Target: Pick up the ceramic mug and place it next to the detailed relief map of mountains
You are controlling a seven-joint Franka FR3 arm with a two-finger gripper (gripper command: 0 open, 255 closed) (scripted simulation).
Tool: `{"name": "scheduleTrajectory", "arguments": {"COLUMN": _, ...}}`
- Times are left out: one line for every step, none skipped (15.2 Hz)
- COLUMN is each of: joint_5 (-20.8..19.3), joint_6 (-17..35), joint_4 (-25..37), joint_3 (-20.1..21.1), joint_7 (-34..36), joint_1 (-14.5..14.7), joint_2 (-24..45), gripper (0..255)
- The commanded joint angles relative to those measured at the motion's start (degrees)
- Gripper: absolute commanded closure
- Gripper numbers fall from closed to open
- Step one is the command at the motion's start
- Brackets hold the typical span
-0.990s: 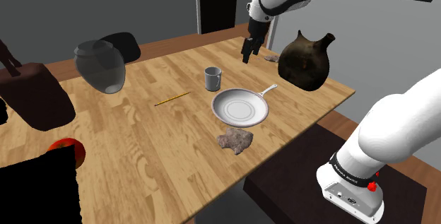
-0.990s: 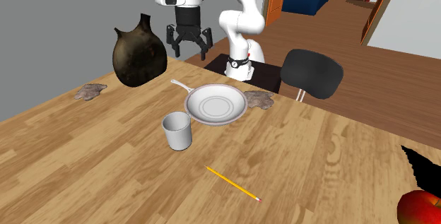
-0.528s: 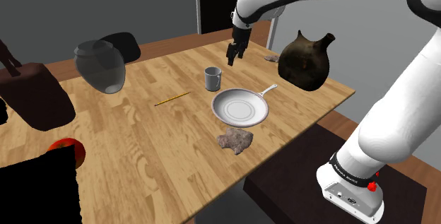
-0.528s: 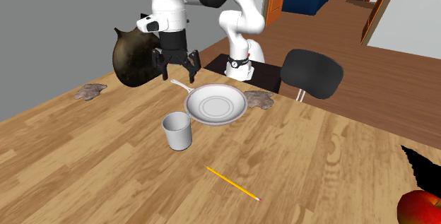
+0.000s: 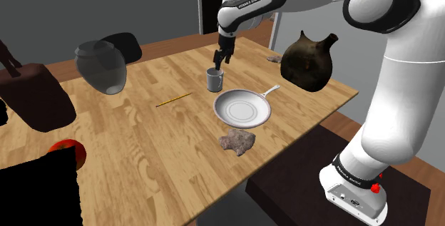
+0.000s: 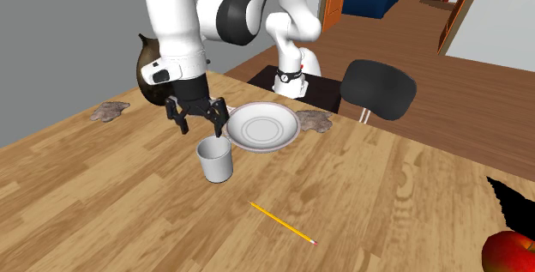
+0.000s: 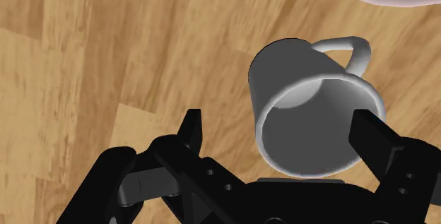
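Wrist view: caught mid-reach with gripper spread wide just above grey mug, upright on wooden table beside pan; no grip yet; likely called next for slight centring, descent, then a squeeze

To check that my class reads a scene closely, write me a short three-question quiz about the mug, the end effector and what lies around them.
1. True or false: the end effector is shut on the grey mug.
2. Which thing lies between the mug and the rocky brown piece beside it? A) the pan B) the pencil C) the dark jug
3. Fill in: the mug stands ___ on the wooden table.
Key: 1 false, it hangs open just above the mug. 2 A. 3 upright.
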Motion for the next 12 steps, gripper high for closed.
{"name": "scheduleTrajectory", "arguments": {"joint_5": 0.4, "joint_6": -0.3, "joint_4": 4.3, "joint_3": 0.2, "joint_7": -0.7, "joint_1": -0.2, "joint_2": 4.1, "gripper": 0}}
{"name": "scheduleTrajectory", "arguments": {"joint_5": 0.4, "joint_6": 0.3, "joint_4": 4.0, "joint_3": 0.2, "joint_7": -0.7, "joint_1": -0.2, "joint_2": 4.5, "gripper": 0}}
{"name": "scheduleTrajectory", "arguments": {"joint_5": 0.5, "joint_6": 0.9, "joint_4": 3.8, "joint_3": 0.2, "joint_7": -0.7, "joint_1": -0.1, "joint_2": 4.8, "gripper": 0}}
{"name": "scheduleTrajectory", "arguments": {"joint_5": 0.5, "joint_6": 1.5, "joint_4": 3.6, "joint_3": 0.2, "joint_7": -0.7, "joint_1": -0.1, "joint_2": 5.2, "gripper": 0}}
{"name": "scheduleTrajectory", "arguments": {"joint_5": 0.5, "joint_6": 2.1, "joint_4": 3.4, "joint_3": 0.3, "joint_7": -0.8, "joint_1": -0.1, "joint_2": 5.6, "gripper": 0}}
{"name": "scheduleTrajectory", "arguments": {"joint_5": 0.5, "joint_6": 2.7, "joint_4": 3.2, "joint_3": 0.3, "joint_7": -0.8, "joint_1": 0.0, "joint_2": 6.0, "gripper": 0}}
{"name": "scheduleTrajectory", "arguments": {"joint_5": 0.6, "joint_6": 3.3, "joint_4": 3.0, "joint_3": 0.3, "joint_7": -0.8, "joint_1": 0.0, "joint_2": 6.4, "gripper": 0}}
{"name": "scheduleTrajectory", "arguments": {"joint_5": 0.6, "joint_6": 3.9, "joint_4": 2.8, "joint_3": 0.3, "joint_7": -0.8, "joint_1": 0.0, "joint_2": 6.8, "gripper": 0}}
{"name": "scheduleTrajectory", "arguments": {"joint_5": 0.6, "joint_6": 4.2, "joint_4": 2.7, "joint_3": 0.3, "joint_7": -0.8, "joint_1": 0.0, "joint_2": 7.1, "gripper": 0}}
{"name": "scheduleTrajectory", "arguments": {"joint_5": 0.6, "joint_6": 4.2, "joint_4": 2.7, "joint_3": 0.3, "joint_7": -0.8, "joint_1": 0.0, "joint_2": 7.1, "gripper": 0}}
{"name": "scheduleTrajectory", "arguments": {"joint_5": 0.6, "joint_6": 4.2, "joint_4": 2.7, "joint_3": 0.3, "joint_7": -0.8, "joint_1": 0.0, "joint_2": 7.1, "gripper": 0}}
{"name": "scheduleTrajectory", "arguments": {"joint_5": 0.6, "joint_6": 4.2, "joint_4": 2.7, "joint_3": 0.3, "joint_7": -0.8, "joint_1": 0.0, "joint_2": 7.1, "gripper": 0}}
